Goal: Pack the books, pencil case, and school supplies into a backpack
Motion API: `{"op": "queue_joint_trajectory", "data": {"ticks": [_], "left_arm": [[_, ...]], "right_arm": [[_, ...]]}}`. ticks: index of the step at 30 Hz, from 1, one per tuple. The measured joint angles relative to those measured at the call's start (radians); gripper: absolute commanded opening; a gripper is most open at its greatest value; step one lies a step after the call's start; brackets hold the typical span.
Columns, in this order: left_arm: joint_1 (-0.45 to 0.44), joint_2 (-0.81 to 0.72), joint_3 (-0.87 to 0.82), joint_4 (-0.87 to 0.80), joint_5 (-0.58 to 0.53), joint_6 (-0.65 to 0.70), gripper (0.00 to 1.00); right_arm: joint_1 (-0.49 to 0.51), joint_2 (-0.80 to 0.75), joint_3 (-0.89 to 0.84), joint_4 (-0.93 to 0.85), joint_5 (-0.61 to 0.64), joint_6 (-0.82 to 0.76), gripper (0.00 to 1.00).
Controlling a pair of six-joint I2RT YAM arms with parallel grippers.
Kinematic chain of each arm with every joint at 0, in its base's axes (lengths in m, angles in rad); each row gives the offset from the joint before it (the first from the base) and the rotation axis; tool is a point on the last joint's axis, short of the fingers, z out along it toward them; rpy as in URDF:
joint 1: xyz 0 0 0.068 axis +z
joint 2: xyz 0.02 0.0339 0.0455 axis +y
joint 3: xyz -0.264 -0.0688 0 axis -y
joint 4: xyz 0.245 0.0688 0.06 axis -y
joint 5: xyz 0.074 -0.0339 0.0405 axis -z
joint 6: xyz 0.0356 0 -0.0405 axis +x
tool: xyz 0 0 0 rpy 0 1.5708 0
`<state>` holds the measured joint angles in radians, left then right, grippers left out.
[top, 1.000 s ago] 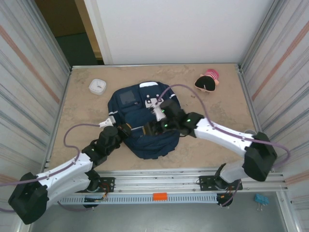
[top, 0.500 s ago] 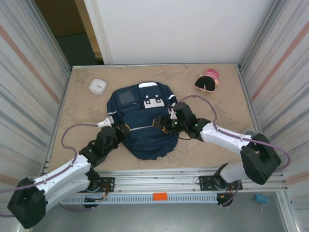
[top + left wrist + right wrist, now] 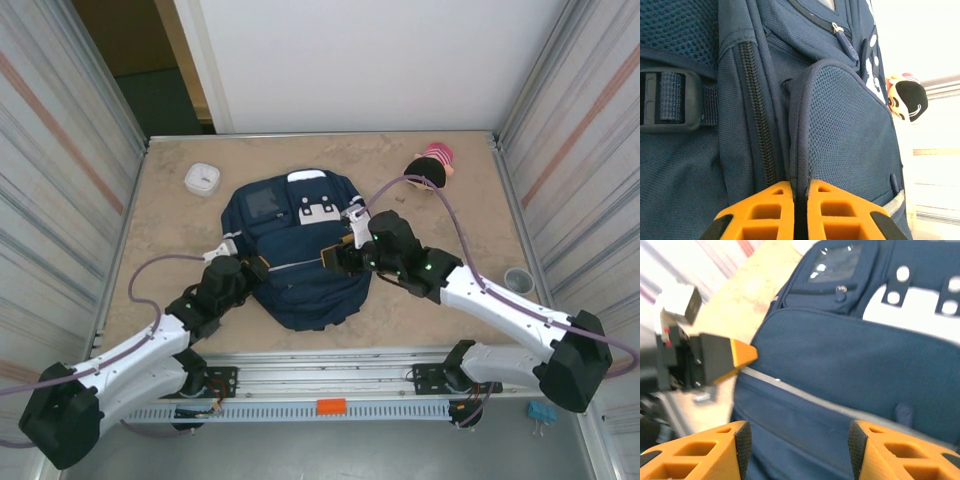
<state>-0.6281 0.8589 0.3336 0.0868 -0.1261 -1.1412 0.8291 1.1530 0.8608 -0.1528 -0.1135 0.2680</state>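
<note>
From the overhead camera I see the backpack (image 3: 300, 295) lying flat in the middle of the table (image 3: 450, 215), its grey pocket (image 3: 263, 203) and white patches (image 3: 320, 211) on the far half.

My left gripper (image 3: 260, 267) sits at the pack's left flank; on the left wrist camera its orange fingers (image 3: 765, 212) are pressed together with the bound edge of a mesh pocket (image 3: 845, 125) pinched between them, so it is clamped on the backpack's fabric. A dark zip (image 3: 757, 115) runs up just beside that edge; a black buckle (image 3: 670, 100) on a strap lies further left.

My right gripper (image 3: 333, 258) hangs over the middle of the pack, pointing toward the left one. On the right wrist camera its fingers stand well apart, with nothing between them but the navy front below; I cannot tell whether the tips touch the cloth. A pale stripe (image 3: 805, 396) crosses the fabric ahead of them; the orange tip of the left gripper shows at the left of that view, against the pack's side.

Away from the pack, a small white box (image 3: 202, 179) lies toward the far left corner; a pink and black plush toy (image 3: 430, 168) lies toward the far right; a small grey cup (image 3: 518, 281) stands near the right edge, beside my right arm.
</note>
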Motion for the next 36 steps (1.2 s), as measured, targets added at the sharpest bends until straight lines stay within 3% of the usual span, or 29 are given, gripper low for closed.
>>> {"op": "queue_joint_trajectory", "data": {"ticks": [5,11,23,36], "left_arm": [[0.029,0.009,0.028,-0.04,0.05,-0.009,0.0],[0.056,0.01,0.073,-0.097,0.086,-0.01,0.0],[0.086,0.011,0.131,-0.174,0.118,0.004,0.0],[0.132,0.011,0.151,-0.191,0.179,0.015,0.0]], "right_arm": [[0.081,0.119,0.037,0.009,0.086,-0.329,0.57],[0.138,0.269,0.087,-0.023,0.116,-0.51,0.66],[0.143,0.376,0.185,-0.08,0.116,-0.613,0.69],[0.184,0.362,0.164,-0.101,0.154,-0.618,0.67]]}}
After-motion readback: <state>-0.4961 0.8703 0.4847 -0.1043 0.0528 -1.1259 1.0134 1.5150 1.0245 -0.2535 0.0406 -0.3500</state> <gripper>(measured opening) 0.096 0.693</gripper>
